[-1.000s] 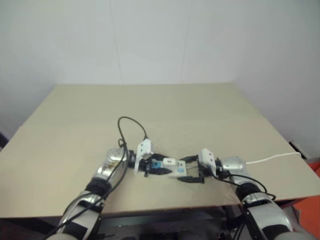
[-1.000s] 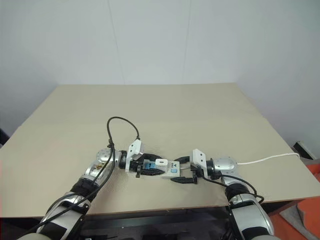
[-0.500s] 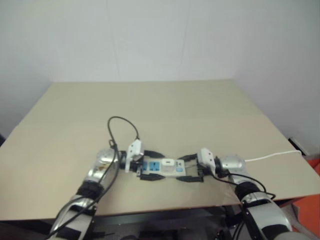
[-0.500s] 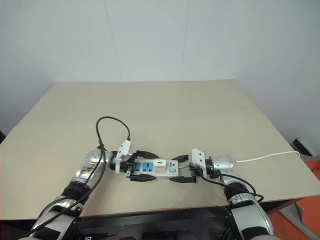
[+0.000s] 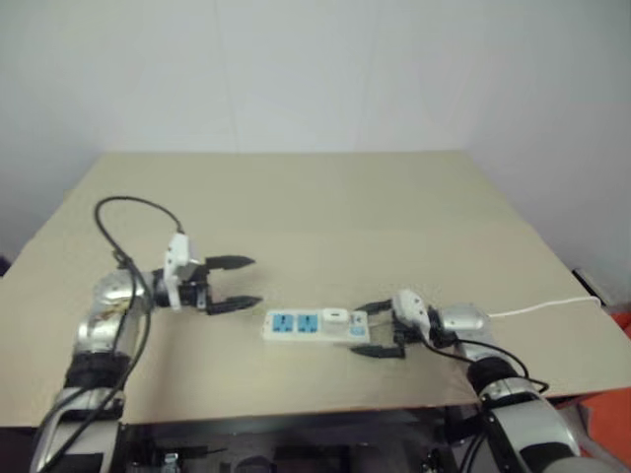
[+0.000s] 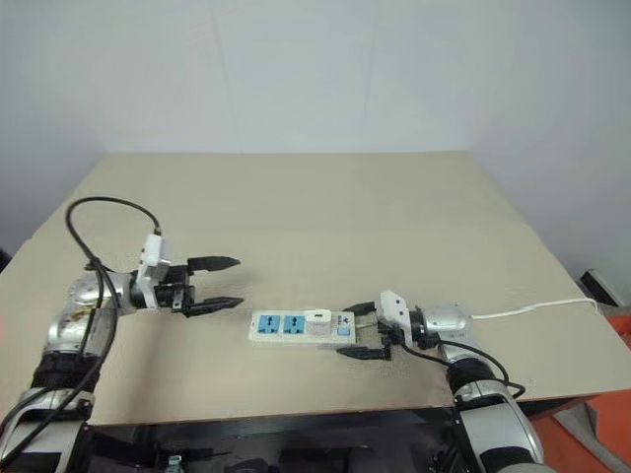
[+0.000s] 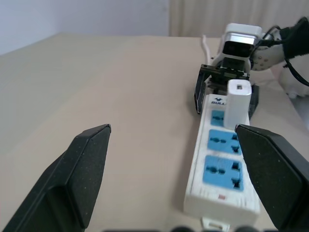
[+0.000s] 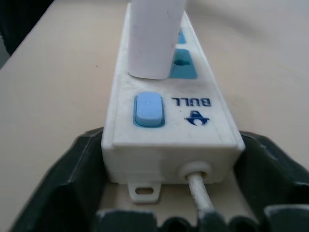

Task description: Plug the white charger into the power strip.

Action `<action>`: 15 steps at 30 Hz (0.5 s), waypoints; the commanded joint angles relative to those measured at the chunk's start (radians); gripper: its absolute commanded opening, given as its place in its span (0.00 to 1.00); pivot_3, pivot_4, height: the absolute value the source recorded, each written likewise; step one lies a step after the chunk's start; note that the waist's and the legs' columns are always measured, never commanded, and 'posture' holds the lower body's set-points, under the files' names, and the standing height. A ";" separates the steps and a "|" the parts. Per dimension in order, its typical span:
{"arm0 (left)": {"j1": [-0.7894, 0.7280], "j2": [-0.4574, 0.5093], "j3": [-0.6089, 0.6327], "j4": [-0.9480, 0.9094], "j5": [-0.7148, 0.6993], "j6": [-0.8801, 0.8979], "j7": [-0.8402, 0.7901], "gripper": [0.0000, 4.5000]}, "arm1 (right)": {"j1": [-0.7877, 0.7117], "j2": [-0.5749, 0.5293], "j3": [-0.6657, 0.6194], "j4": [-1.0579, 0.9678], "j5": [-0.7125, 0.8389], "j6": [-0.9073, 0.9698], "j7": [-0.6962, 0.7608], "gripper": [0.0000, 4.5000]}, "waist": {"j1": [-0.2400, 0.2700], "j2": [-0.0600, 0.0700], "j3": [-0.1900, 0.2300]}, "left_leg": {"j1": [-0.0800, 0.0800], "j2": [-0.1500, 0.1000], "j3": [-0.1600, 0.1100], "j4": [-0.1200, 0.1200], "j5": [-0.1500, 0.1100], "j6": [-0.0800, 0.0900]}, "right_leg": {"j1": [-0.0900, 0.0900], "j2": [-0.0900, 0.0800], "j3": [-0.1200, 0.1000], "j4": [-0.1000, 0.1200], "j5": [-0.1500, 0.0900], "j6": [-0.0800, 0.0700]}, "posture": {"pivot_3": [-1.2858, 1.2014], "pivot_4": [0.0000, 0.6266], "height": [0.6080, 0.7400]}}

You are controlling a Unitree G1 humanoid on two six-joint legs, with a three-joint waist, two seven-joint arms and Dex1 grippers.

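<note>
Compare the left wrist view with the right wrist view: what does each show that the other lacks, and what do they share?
Left wrist view alone: the left gripper open in the air short of the strip, two free blue sockets, and the right gripper at the far end.

Right wrist view alone: the blue switch, the thin white cord leaving the end wall, and black fingers flanking that end.

Both: the power strip lying on the tan table, with the white charger standing upright in it.

A plain beige desk (image 5: 325, 207) stands against a white wall (image 5: 315, 69); something orange (image 5: 619, 394) lies past its near right corner.
</note>
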State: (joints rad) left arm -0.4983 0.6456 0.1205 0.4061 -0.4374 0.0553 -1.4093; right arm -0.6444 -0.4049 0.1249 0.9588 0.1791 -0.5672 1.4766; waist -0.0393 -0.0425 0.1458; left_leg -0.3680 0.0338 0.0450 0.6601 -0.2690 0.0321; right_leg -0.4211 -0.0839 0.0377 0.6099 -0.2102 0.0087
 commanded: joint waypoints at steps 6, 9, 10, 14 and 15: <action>0.092 0.052 0.084 -0.137 -0.065 0.063 0.047 1.00 | 0.106 -0.081 -0.039 -0.174 0.058 0.082 0.067 0.99 | 0.009 0.001 0.001 | -0.015 -0.001 -0.001 0.000 0.000 -0.006 | -0.009 -0.005 -0.012 -0.004 0.004 0.006 | 0.52 0.24 1.00; 0.145 0.083 0.118 -0.196 -0.086 0.094 0.058 1.00 | 0.177 -0.161 -0.077 -0.338 0.119 0.119 0.087 0.99 | 0.023 0.007 0.005 | -0.026 -0.002 -0.001 -0.001 0.000 -0.006 | -0.019 -0.009 -0.013 -0.008 0.005 0.007 | 0.52 0.24 1.00; 0.162 0.092 0.127 -0.213 -0.092 0.101 0.062 1.00 | 0.200 -0.188 -0.088 -0.386 0.136 0.136 0.086 0.99 | 0.028 0.009 0.007 | -0.029 -0.002 -0.002 -0.001 -0.001 -0.006 | -0.021 -0.009 -0.013 -0.010 0.005 0.007 | 0.52 0.24 1.00; 0.237 0.121 0.166 -0.262 -0.104 0.110 0.082 1.00 | 0.286 -0.309 -0.154 -0.548 0.219 0.222 0.093 0.99 | 0.041 0.018 0.012 | -0.045 -0.003 -0.005 -0.001 -0.001 -0.007 | -0.035 -0.010 -0.023 -0.013 0.005 0.008 | 0.52 0.24 1.00; 0.249 0.123 0.173 -0.268 -0.106 0.112 0.088 1.00 | 0.304 -0.336 -0.172 -0.575 0.232 0.237 0.088 0.99 | 0.043 0.020 0.014 | -0.046 -0.003 -0.004 -0.001 0.000 -0.008 | -0.036 -0.009 -0.024 -0.014 0.005 0.008 | 0.52 0.24 1.00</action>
State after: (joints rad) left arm -0.2569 0.7514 0.2581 0.1827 -0.5174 0.1597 -1.3309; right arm -0.3478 -0.7156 -0.0024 0.4482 0.3675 -0.3601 1.5449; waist 0.0036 -0.0224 0.1596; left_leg -0.4146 0.0301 0.0414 0.6591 -0.2693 0.0244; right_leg -0.4572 -0.0927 0.0127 0.5960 -0.2050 0.0165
